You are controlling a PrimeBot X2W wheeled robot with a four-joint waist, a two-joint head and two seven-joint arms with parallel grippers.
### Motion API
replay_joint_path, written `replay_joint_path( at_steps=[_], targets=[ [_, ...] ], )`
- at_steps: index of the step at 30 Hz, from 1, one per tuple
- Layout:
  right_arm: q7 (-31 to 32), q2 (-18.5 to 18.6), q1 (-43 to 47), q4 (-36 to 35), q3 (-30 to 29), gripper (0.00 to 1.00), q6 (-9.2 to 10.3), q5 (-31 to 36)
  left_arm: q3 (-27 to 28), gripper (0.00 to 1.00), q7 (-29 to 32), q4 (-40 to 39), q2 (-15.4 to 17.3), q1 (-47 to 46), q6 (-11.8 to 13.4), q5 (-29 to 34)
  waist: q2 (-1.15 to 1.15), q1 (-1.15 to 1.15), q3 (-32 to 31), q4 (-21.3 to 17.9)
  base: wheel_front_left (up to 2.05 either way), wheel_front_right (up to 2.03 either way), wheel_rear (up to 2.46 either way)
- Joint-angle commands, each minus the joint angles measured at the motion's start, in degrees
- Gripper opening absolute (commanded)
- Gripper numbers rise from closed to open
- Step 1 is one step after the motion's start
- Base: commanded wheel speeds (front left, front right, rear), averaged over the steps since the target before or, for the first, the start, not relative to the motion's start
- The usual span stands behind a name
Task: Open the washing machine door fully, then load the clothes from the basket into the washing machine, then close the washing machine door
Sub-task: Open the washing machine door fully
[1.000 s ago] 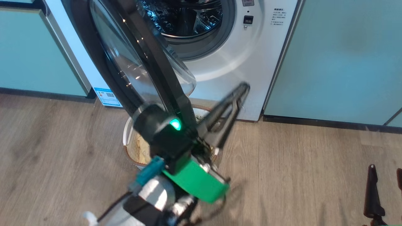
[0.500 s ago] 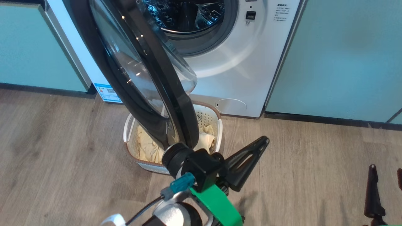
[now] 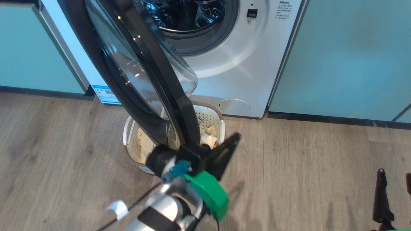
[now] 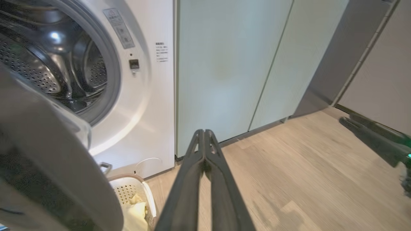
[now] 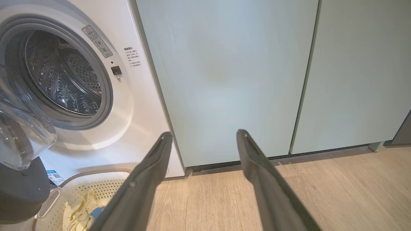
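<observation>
Our left gripper (image 4: 204, 132), fingers together, could bump the door (image 3: 175, 96) above the basket (image 3: 221, 123). Our right gripper (image 5: 204, 133) has fingers apart.

L arm: silver forearm (image 3: 167, 208) w/ black band, thin black cable (image 3: 141, 200) w/ white tag (image 3: 117, 208), teal connector (image 3: 179, 168), green plastic bracket (image 3: 208, 192), black wrist block (image 3: 160, 157). L gripper (image 3: 234, 139) & R gripper (image 5: 204, 133): long dark tapered fingers, matte.

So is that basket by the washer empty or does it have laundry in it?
Not empty. The basket holds pale yellow clothes, with a small blue piece among them. The washing machine door hides part of it.
</observation>
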State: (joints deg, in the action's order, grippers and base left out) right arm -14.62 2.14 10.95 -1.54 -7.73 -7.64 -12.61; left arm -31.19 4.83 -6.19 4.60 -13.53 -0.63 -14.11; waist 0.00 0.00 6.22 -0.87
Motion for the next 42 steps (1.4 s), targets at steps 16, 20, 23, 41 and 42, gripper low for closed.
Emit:
replay_joint_path(
  at_steps=[16, 20, 23, 41, 42],
  targets=[
    [-0.4, 0.7, -2.3, -1.5, 0.8, 1.00, 0.15, -0.3, 7.0, 0.00, -1.5, 3.9, 1.8, -6.2, 2.9, -0.2, 0.00, 0.00, -0.2, -0.3, 0.00, 0.00, 0.00],
    [-0.4, 0.7, -2.2, -1.5, 0.8, 1.00, 0.15, -0.3, 7.5, 0.00, -1.6, 3.8, 2.1, -6.2, 3.3, -0.5, 0.00, 0.00, -0.4, -0.3, 0.00, 0.00, 0.00],
    [-0.4, 0.7, -2.1, -1.5, 0.8, 1.00, 0.15, -0.2, 7.6, 0.00, -1.4, 3.8, 2.3, -6.1, 3.4, -0.7, 0.00, 0.00, -0.4, -0.3, 0.00, 0.00, 0.00],
    [-0.4, 0.7, -1.8, -1.6, 0.6, 1.00, 0.15, -0.3, 8.4, 0.00, -0.6, 4.1, 3.2, -4.9, 4.9, -2.0, 0.00, 0.00, -0.5, 0.3, 0.00, 0.00, 0.00],
    [-0.4, 0.7, -1.9, -1.6, 0.6, 1.00, 0.15, -0.4, 8.4, 0.00, -0.6, 4.1, 3.3, -4.8, 4.9, -2.0, 0.00, 0.00, -0.4, 0.4, 0.00, 0.00, 0.00]
  ],
)
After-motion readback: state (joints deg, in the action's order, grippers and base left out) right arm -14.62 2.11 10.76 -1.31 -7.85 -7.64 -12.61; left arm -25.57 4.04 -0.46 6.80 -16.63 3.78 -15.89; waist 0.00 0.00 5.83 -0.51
